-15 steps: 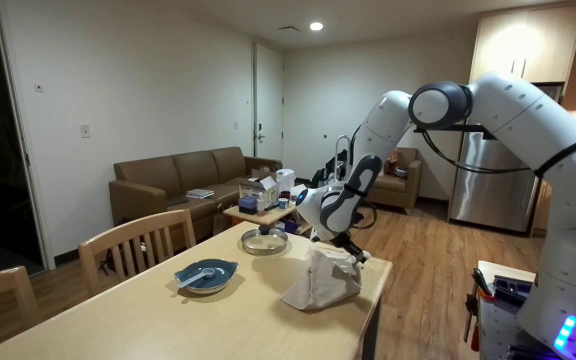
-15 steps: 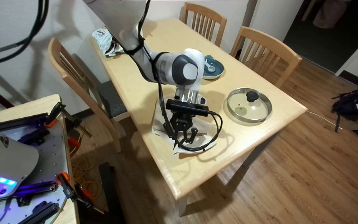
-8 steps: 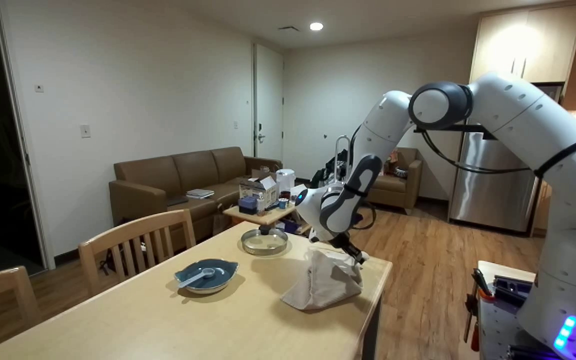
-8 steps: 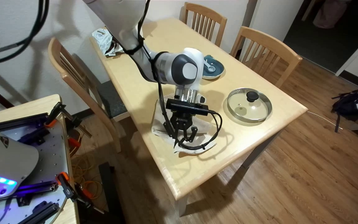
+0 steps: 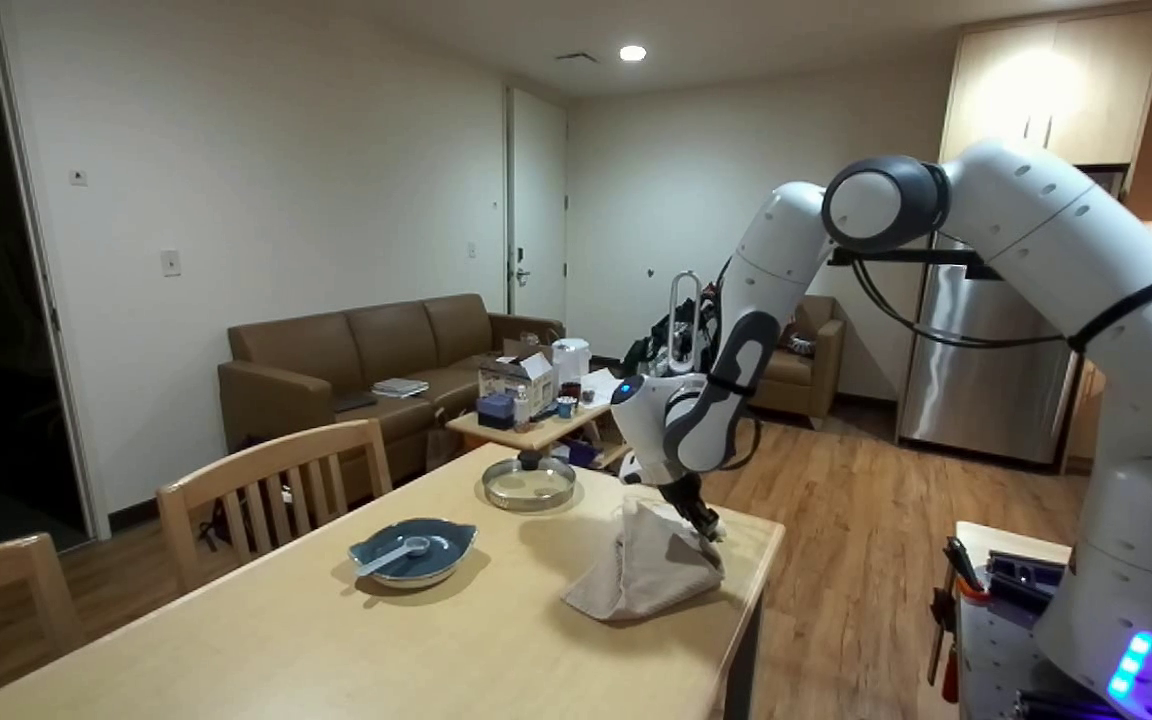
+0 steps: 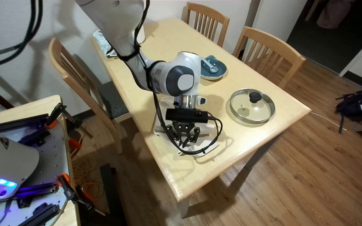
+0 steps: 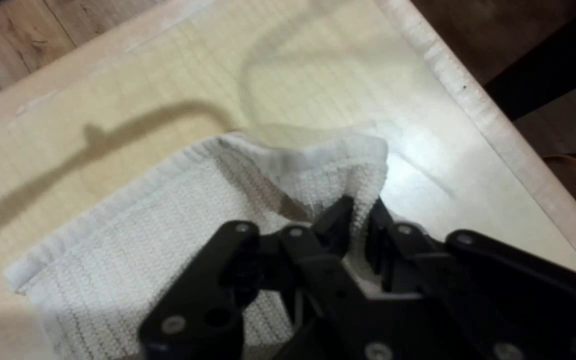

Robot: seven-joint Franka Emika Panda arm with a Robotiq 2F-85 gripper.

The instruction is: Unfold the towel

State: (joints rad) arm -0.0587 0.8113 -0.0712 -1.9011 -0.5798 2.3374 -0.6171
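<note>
Wrist view has my gripper (image 7: 360,227) pinching a bunched-up bit of the towel (image 7: 123,250), jaws pressing in from both sides with the off-white cloth poking up between them, right by a hemmed edge; the rest of that hem runs along the table (image 7: 343,95), and a curvy shadow (image 7: 153,122) falls on the tabletop just past it; how the cloth lies directly under me I can't tell, my own linkage is in the way.

In an exterior view you can see my arm (image 5: 786,240) arching over and coming down onto the towel, which is propped up in a lopsided tent near the end of the table, folds and all, so it's nowhere near flat.

Further out, in both exterior views, there's a blue dish (image 5: 448,543) well apart from the towel with a pale spoon (image 5: 406,553) lying in it; a glass lid (image 6: 248,108) sits on the same table too, black knob up, touching neither the towel nor the dish; past that it's a wooden chair (image 5: 276,457) at the table's side, then a brown sofa (image 5: 391,345) against the wall and a steel fridge (image 5: 986,380) behind my arm.
</note>
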